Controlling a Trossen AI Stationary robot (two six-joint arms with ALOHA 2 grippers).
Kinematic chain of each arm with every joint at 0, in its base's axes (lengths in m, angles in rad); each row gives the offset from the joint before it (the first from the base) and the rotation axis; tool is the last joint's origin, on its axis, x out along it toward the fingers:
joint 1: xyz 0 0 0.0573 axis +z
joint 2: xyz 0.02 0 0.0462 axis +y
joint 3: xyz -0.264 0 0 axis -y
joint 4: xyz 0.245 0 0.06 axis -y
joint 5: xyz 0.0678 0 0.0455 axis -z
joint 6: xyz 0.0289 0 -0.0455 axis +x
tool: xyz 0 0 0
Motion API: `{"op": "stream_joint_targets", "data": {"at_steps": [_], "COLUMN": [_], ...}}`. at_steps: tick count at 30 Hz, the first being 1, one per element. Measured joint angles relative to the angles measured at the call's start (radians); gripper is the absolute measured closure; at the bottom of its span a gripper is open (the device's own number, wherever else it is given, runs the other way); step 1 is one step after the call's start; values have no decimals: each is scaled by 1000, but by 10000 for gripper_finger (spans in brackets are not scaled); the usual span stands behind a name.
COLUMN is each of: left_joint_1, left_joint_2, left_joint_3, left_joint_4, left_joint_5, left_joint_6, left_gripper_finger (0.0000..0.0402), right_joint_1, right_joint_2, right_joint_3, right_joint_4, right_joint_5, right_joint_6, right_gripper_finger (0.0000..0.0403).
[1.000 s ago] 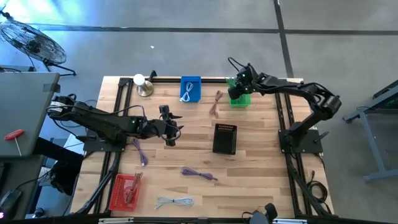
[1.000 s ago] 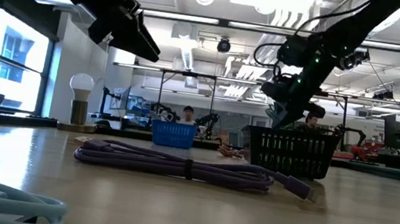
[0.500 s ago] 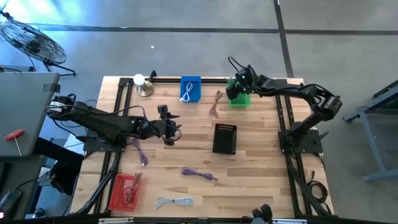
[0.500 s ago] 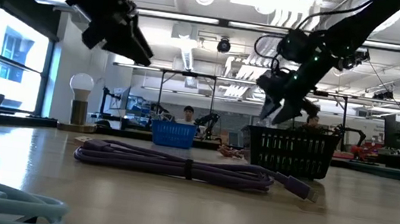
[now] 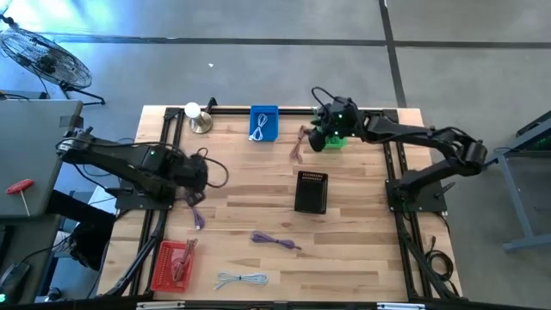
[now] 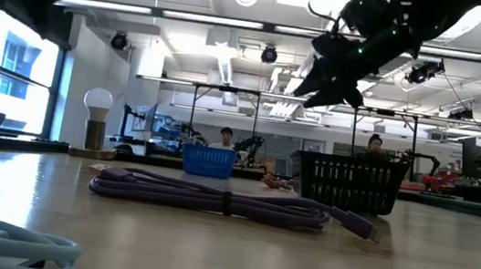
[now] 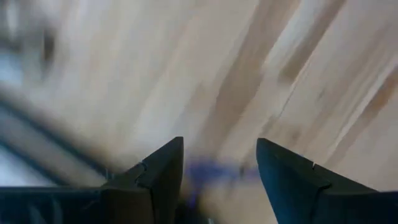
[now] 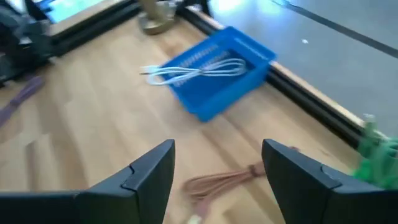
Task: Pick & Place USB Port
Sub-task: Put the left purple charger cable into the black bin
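My right gripper (image 5: pixel 315 138) hangs open above the table's far side, beside the green basket (image 5: pixel 337 139) and over a brown cable (image 8: pixel 230 177) that lies flat on the wood. It holds nothing. In its wrist view the blue basket (image 8: pixel 217 62) holds a white cable (image 8: pixel 193 70). My left gripper (image 5: pixel 210 177) stands open at the table's left, with nothing between its fingers. A blurred purple cable (image 7: pixel 217 171) lies on the wood below it. A second purple cable (image 6: pixel 223 199) lies coiled near the table's middle front.
A black basket (image 5: pixel 311 191) stands mid-table. A red basket (image 5: pixel 172 265) and a light blue cable (image 5: pixel 241 280) lie at the near left. A lamp (image 5: pixel 198 116) stands at the far left. Black rails run along the table's left, right and far sides.
My right gripper has opened over the green basket, then risen and gone toward the table's left, over the brown cable. My left gripper has drawn back toward the table's left edge, still open and holding nothing.
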Motion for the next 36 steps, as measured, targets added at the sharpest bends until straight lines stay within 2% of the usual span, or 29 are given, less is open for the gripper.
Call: {"op": "stream_joint_targets", "data": {"at_steps": [2, 5, 7, 9, 11, 14, 18, 24, 31, 36], "left_joint_1": [0, 0, 0, 0, 0, 0, -4, -56, -60, -60], "left_joint_2": [0, 0, 2, 9, 19, 36, 60, 73, 84, 99], "left_joint_3": [-6, -38, -68, -102, -135, -171, -214, -300, -313, -313], "left_joint_4": [-90, -131, -115, -84, -53, -28, 6, 138, 171, 253], "left_joint_5": [67, 163, 197, 225, 264, 320, 321, 296, 266, 302], "left_joint_6": [-160, -415, -493, -502, -445, -210, 157, 574, 572, 548], "left_gripper_finger": [206, 206, 206, 206, 206, 206, 206, 206, 206, 211], "right_joint_1": [35, 89, 125, 158, 191, 239, 289, 331, 365, 370], "right_joint_2": [-5, -6, -6, -6, -6, -6, -6, -6, -6, -6], "right_joint_3": [0, 0, 0, 0, 0, 0, 0, 0, 0, 0], "right_joint_4": [0, 0, 1, 1, 0, 0, 5, 12, 38, 74], "right_joint_5": [0, 4, 4, 4, 5, 5, 6, 9, 57, 82], "right_joint_6": [0, 0, 0, -1, -10, -43, -71, -72, -72, -72], "right_gripper_finger": [169, 169, 169, 169, 169, 169, 169, 169, 170, 171]}}
